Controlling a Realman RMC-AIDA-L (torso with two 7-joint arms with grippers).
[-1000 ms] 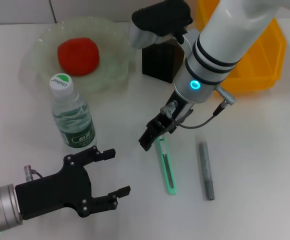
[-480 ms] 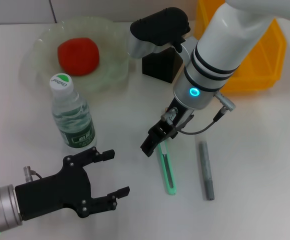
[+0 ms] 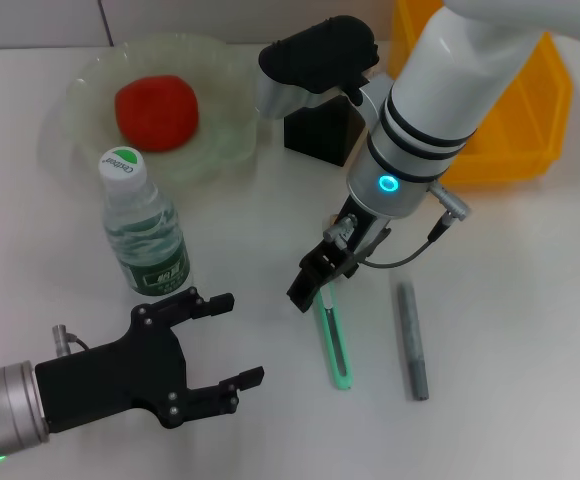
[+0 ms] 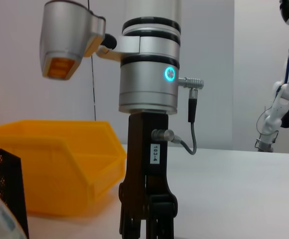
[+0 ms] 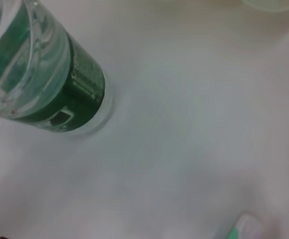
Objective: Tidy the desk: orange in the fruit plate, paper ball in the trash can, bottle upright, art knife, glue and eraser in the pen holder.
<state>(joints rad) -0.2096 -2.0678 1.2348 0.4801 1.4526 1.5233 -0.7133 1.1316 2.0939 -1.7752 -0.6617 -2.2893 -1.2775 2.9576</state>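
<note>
Tidying step: right gripper [image 3: 311, 288] is hanging over the upper, white end of the art knife [image 3: 334, 342]; whether its jaws are apart or together, I cannot tell.
Desk [image 3: 510, 300]: plain white top is carrying everything; in the left wrist view a pale wall is standing behind it.
Trash can [image 3: 515, 110]: yellow bin is sitting well beyond the art knife, at the far edge.
Fruit plate [image 3: 80, 95]: it is lying far from the art knife and is holding the orange [image 3: 156, 111].
Left gripper [image 3: 185, 360]: jaws are standing apart, idling near the art knife's left.
Pen holder [image 3: 320, 130]: black mesh box is waiting beyond the art knife.
Bottle [image 3: 145, 230]: it is standing upright, left of the art knife.
Glue [image 3: 412, 340]: grey stick is lying just right of the art knife.
Doing it well: I judge that closing squarely across the knife's slim body is mattering most, since it is lying flat.
</note>
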